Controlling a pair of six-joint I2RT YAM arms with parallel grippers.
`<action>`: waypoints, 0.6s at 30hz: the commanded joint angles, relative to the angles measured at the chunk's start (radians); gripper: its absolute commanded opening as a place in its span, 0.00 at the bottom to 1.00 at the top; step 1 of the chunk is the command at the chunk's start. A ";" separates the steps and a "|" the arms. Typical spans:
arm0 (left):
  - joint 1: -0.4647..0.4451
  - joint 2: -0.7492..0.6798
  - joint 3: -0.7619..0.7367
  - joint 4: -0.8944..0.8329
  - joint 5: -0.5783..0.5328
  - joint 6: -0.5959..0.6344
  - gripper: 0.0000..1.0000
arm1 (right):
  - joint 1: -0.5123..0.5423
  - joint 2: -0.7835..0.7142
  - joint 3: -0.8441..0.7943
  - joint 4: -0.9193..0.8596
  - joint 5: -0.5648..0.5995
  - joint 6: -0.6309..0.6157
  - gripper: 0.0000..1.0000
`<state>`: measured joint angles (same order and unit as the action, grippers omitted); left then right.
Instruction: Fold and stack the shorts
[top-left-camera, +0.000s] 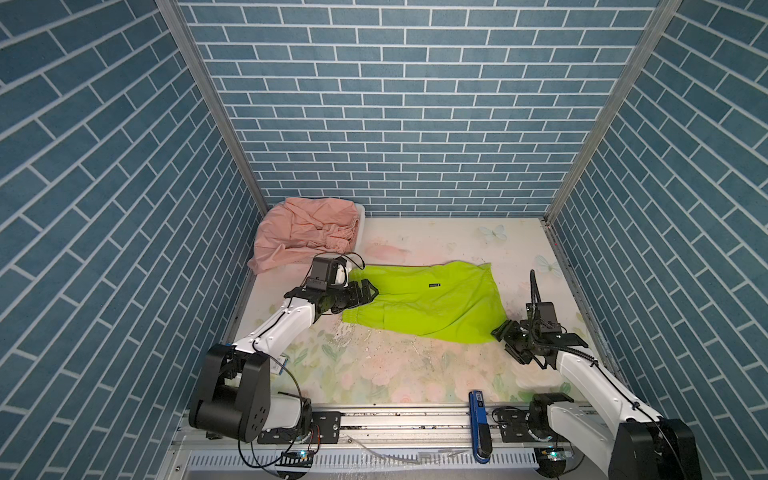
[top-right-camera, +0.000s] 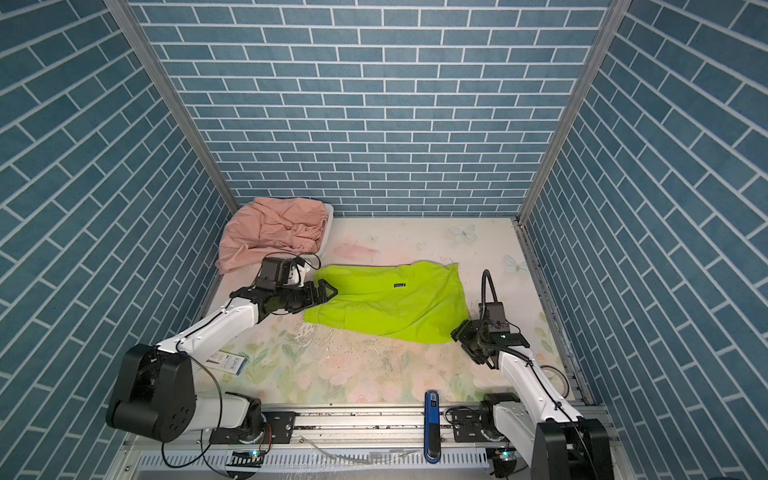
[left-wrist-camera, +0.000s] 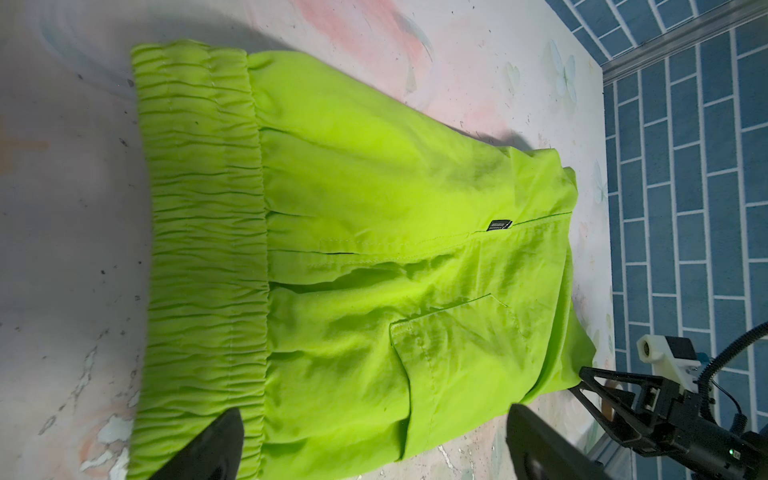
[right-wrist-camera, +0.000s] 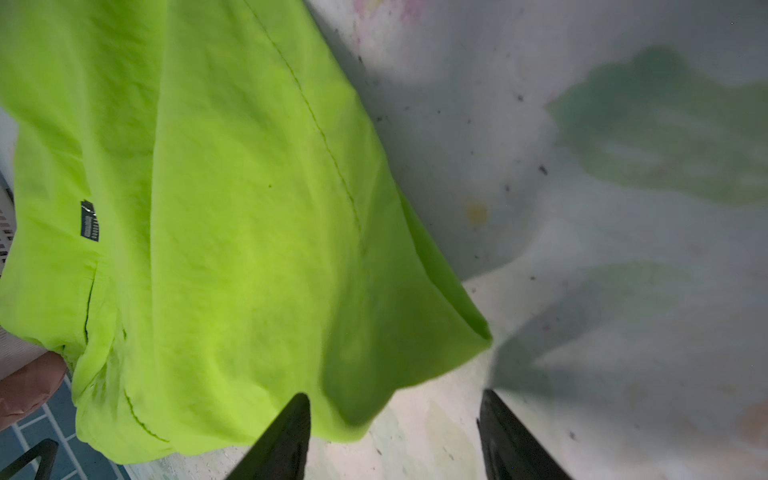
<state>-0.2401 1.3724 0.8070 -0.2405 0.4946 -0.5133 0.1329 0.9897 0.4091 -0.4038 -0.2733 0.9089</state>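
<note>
Both top views look steeply down; both wrist views closely share the lime shorts (left-wrist-camera: 374, 249).

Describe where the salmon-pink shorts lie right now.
In both top views the salmon-pink shorts lie crumpled in the far-left corner of the table, draped over the white basket, just behind the left gripper and the lime-green shorts.

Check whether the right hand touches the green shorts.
Cannot tell. In the right wrist view a finger of the right hand overlaps the green shorts, but neither contact nor gap shows.
</note>
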 joint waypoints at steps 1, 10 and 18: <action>-0.004 0.012 -0.006 0.017 0.002 0.001 1.00 | 0.005 0.016 -0.017 0.063 0.047 0.039 0.65; -0.004 -0.029 0.009 -0.048 -0.019 0.010 1.00 | -0.008 0.113 0.003 0.165 0.109 -0.048 0.31; -0.004 -0.114 0.063 -0.180 -0.097 0.041 1.00 | -0.084 0.159 0.093 0.107 0.145 -0.169 0.00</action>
<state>-0.2401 1.2919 0.8318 -0.3508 0.4366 -0.4995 0.0696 1.1374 0.4549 -0.2817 -0.1791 0.8024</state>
